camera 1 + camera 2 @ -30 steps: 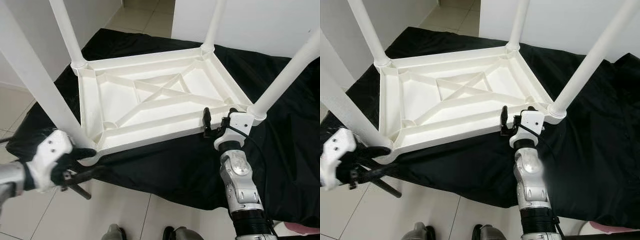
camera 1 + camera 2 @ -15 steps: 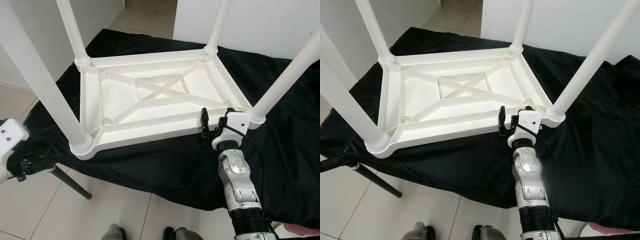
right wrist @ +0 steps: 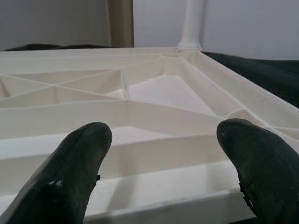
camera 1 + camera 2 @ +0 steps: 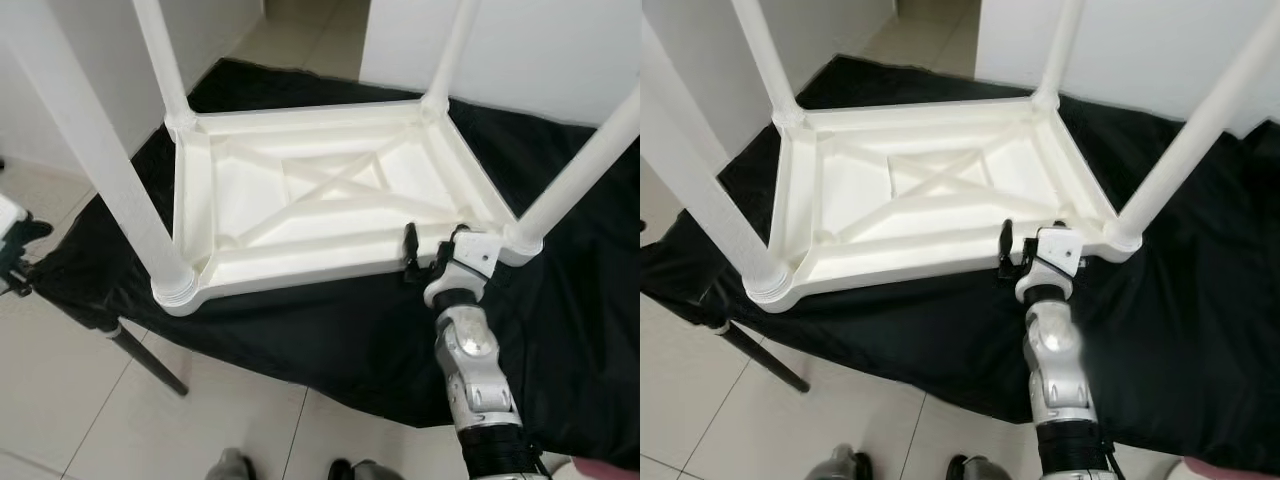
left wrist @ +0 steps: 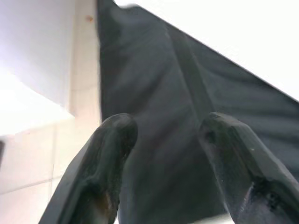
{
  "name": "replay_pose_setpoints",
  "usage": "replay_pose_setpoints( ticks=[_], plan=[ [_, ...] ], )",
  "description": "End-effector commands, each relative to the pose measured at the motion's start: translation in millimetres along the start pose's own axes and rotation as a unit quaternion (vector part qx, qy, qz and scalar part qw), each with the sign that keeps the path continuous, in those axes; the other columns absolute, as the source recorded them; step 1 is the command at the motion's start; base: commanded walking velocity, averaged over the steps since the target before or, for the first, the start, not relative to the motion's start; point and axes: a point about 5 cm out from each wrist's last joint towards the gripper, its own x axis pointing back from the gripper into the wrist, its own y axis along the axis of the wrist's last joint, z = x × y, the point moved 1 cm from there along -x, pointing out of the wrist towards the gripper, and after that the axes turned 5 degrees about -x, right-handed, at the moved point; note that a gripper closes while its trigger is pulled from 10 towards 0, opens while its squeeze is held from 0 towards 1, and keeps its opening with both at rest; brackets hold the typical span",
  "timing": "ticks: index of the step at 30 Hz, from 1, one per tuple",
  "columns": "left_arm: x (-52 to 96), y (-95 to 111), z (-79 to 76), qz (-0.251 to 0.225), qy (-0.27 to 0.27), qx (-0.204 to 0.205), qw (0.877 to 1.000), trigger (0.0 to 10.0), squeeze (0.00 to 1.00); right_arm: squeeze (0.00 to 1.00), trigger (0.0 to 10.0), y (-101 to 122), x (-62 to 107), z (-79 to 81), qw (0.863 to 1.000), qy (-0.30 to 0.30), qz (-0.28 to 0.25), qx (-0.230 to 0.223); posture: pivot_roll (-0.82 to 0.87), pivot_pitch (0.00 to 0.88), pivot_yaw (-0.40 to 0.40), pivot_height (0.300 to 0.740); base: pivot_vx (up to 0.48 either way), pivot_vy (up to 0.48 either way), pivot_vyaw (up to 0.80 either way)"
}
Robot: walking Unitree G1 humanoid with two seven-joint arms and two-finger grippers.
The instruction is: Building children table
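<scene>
Table (image 4: 300, 215) white ribbed plastic, inverted on black cloth (image 4: 330, 330); right claw (image 4: 428, 255) spread; left claw (image 5: 163, 140) spread.

White table (image 4: 320, 190) – black cloth (image 4: 340, 330) – floor (image 4: 90, 400) seemingly beige.

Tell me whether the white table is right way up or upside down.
Upside down. The table lies top-down on the black cloth, ribbed underside showing, with all four legs pointing up.

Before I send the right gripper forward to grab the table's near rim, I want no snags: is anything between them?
Nothing visible: the open right gripper sits right at the upturned table's near rim.
</scene>
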Motion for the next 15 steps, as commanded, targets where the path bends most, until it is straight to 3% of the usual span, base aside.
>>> replay_pose_setpoints(
  ticks=[1, 8, 15],
  plan=[
    [-3.3, -7.0, 10.8, 0.017, 0.113, 0.000, 0.993, 10.0, 0.00, 0.00, 10.0, -5.0, 3.8, -1.3, 1.000, -0.012, 0.010, 0.005, 0.11, 0.154, -0.007, 0.740, 0.000, 0.000, 0.00],
    [-27.8, 6.9, 16.6, -0.047, 0.173, 0.042, 0.983, 10.0, 0.00, 0.00, 10.0, -10.0, 11.8, -12.6, 0.996, -0.083, 0.016, 0.021, 0.10, 0.156, -0.006, 0.740, 0.000, 0.000, 0.00],
    [-43.5, 16.9, 6.9, -0.097, 0.167, 0.081, 0.978, 10.0, 0.00, 0.00, 10.0, -15.3, 18.2, -21.3, 0.991, -0.129, 0.025, 0.033, 0.08, 0.157, -0.011, 0.740, 0.000, 0.000, 0.00]
  ],
)
